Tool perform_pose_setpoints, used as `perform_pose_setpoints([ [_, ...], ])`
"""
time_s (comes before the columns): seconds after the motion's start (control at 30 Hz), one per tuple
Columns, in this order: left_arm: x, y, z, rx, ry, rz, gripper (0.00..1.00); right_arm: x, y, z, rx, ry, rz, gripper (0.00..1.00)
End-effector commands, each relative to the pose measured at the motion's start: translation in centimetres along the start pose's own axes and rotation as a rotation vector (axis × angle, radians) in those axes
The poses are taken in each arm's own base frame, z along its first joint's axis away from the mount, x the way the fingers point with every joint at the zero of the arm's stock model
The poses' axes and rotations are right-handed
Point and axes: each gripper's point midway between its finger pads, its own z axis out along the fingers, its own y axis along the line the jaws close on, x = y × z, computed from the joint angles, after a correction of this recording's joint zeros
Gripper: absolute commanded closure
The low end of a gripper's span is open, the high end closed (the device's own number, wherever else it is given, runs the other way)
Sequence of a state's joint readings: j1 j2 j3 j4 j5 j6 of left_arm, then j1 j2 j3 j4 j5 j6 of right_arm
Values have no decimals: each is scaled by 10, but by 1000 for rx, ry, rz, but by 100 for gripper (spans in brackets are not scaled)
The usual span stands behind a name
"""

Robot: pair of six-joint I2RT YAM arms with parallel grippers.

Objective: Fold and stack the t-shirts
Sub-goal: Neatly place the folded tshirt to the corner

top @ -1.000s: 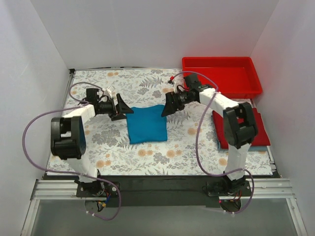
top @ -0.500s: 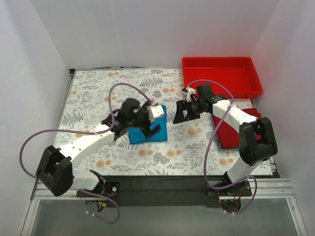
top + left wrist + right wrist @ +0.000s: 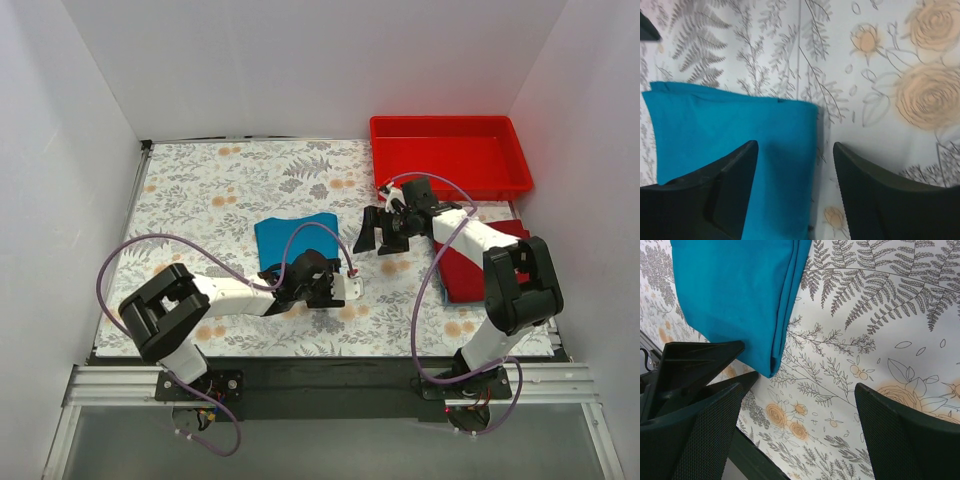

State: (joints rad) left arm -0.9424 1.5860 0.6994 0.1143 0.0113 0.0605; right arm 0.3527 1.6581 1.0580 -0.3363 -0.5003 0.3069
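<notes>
The teal-blue t-shirt (image 3: pixel 290 240) lies folded flat on the flowered table, and also shows in the left wrist view (image 3: pixel 730 130) and the right wrist view (image 3: pixel 740 295). My left gripper (image 3: pixel 320 280) is open and empty at the shirt's near right corner. Its jaws straddle the shirt's right edge (image 3: pixel 795 147). My right gripper (image 3: pixel 378 235) is open and empty over bare table just right of the shirt (image 3: pixel 800 390). The red t-shirt (image 3: pixel 465 275) lies folded at the right, partly under my right arm. The bluish shirt shows only as a thin edge under the red one.
A rigid red tray (image 3: pixel 450 180) stands at the back right. White walls close the table in on three sides. A black rail runs along the near edge. The left arm's cable loops over the table's left half.
My left arm has swung from over the teal shirt down to its near right corner. The shirt now lies flat, its near part covered by my left gripper. My right gripper has stayed beside it, shifted slightly.
</notes>
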Motion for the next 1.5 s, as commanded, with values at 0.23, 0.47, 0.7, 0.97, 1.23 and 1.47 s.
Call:
perform_pose_setpoints([
  [0.23,-3,13,20,-69,8,42,77,15,1,24,-105,76,134,2],
  [0.47,-37,17,-3,-31,-102,-24,100,22,22,45,-221,157,191,2],
  [0.7,-61,22,-19,-9,-159,-85,100,34,43,67,-298,262,271,1],
  [0.97,-76,24,-30,9,-208,-114,100,48,57,86,-344,365,349,13],
  [1.23,-80,19,-33,40,-221,-135,100,43,46,105,-301,352,340,35],
  [1.47,-91,28,-46,31,-219,-212,71,36,27,103,-214,306,173,99],
])
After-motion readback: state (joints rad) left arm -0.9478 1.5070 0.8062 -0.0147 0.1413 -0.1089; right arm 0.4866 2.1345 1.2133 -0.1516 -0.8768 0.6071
